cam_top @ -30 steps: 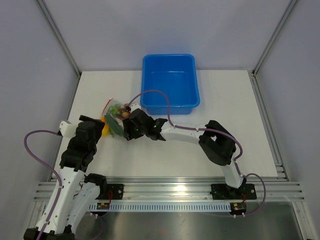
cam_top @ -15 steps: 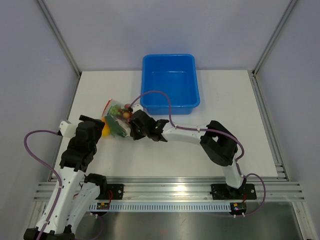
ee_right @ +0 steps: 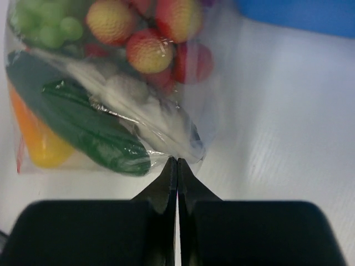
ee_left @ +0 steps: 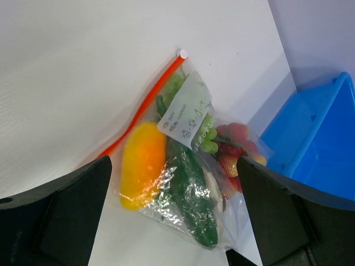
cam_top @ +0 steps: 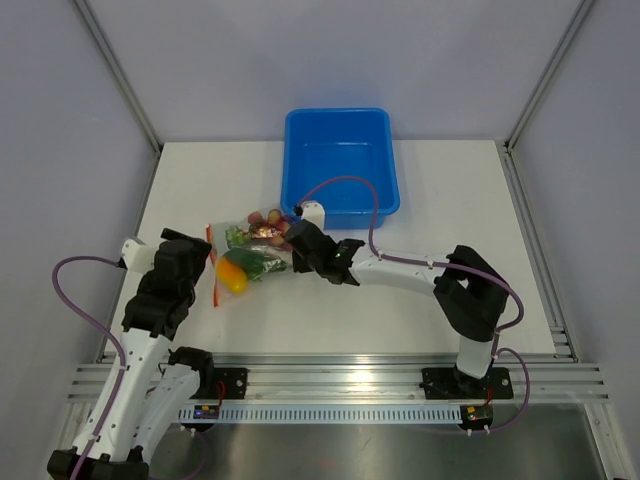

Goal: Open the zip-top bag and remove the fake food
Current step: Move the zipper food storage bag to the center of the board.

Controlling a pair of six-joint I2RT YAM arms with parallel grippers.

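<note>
Zip-top bag (cam_top: 252,248) lies on the white table (cam_top: 420,300) near the blue tub (cam_top: 340,165), with the fake food (ee_left: 143,163) inside. Since a second ago, we see it has slid rightward from under our left gripper (ee_left: 173,166), which hangs wide open, holding nothing. Our right gripper (ee_right: 177,166) is now clenched on the bag's edge opposite the zip.

White table (cam_top: 450,200) bears the zip-top bag (cam_top: 250,255) (clear, crinkly) near a blue tub (cam_top: 340,165)
</note>
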